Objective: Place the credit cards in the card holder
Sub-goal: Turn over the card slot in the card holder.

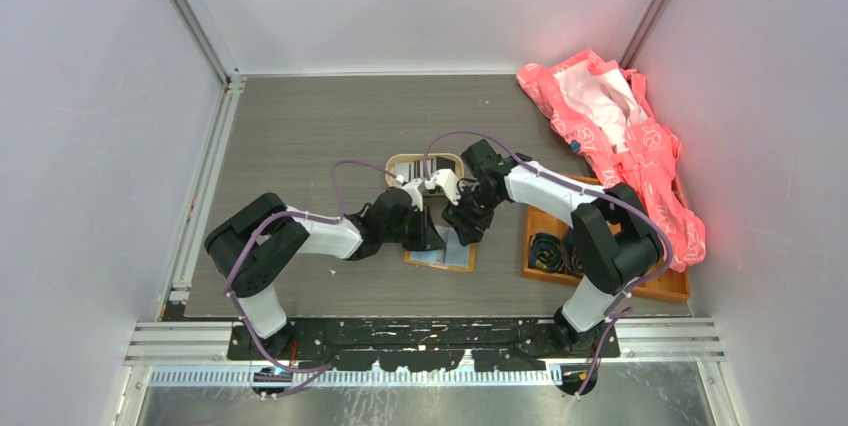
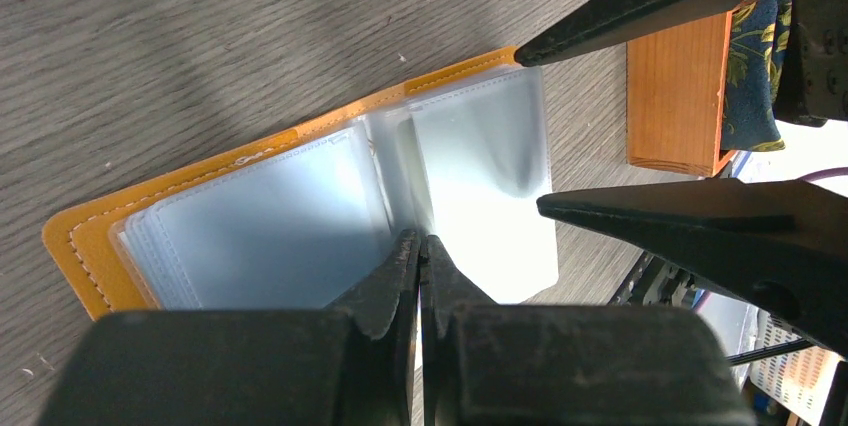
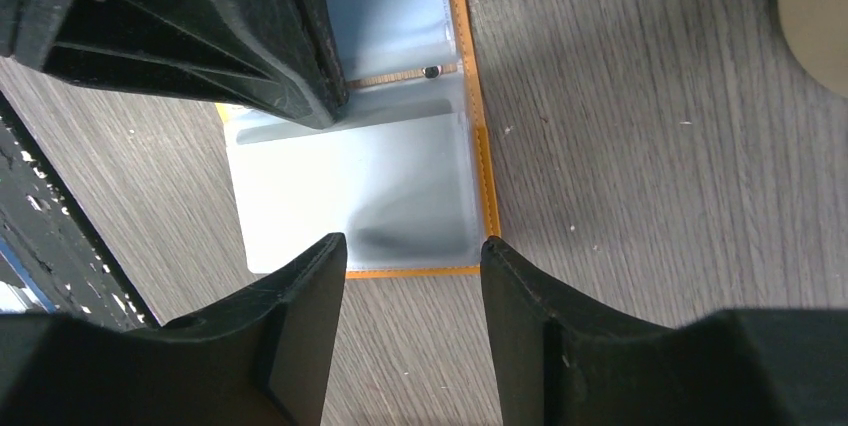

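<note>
The card holder (image 1: 452, 258) lies open on the table, orange outside with pale blue sleeves; it also shows in the left wrist view (image 2: 250, 216) and the right wrist view (image 3: 400, 186), snap stud (image 3: 430, 72) at its fold. My left gripper (image 1: 434, 236) (image 2: 420, 241) (image 3: 335, 114) is shut at the fold, pinching a thin sleeve leaf edge-on. My right gripper (image 1: 464, 228) (image 3: 410, 246) (image 2: 528, 126) is open and empty, its fingers straddling the holder's right page just above it. Credit cards show in a tin behind the holder.
An oval beige tin (image 1: 425, 164) (image 3: 815, 16) stands just behind the holder. An orange wooden tray (image 1: 531, 246) (image 2: 675, 96) with dark patterned items (image 1: 547, 251) (image 2: 752, 66) sits to the right. A pink bag (image 1: 620, 136) lies at the back right.
</note>
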`<control>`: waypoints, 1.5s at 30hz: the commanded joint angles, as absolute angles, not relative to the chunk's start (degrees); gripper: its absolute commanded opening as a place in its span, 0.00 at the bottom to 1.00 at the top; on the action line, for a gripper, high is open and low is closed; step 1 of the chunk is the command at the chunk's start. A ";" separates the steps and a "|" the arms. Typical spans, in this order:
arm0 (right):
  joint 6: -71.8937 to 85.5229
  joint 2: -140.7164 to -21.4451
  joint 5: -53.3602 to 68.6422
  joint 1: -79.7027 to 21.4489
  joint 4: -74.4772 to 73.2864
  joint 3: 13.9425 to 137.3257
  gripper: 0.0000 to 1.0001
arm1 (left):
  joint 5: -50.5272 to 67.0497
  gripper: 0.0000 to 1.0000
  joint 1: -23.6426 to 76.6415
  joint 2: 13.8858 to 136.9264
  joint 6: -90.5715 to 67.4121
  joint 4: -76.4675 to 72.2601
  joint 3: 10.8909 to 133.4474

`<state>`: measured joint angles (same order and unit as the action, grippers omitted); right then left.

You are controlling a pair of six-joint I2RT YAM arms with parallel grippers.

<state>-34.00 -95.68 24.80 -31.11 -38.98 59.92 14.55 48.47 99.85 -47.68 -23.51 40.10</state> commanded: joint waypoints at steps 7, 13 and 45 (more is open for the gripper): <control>-34.37 -91.23 27.61 -31.62 -38.95 61.42 0.57 | 14.59 0.03 48.13 99.68 -47.29 -23.69 39.37; -34.28 -91.81 28.04 -31.82 -39.71 61.86 0.56 | 14.65 0.03 48.16 99.15 -47.20 -23.25 39.42; -31.37 -96.06 23.41 -32.67 -39.81 63.53 0.61 | 15.29 0.03 48.19 98.98 -47.37 -23.70 39.29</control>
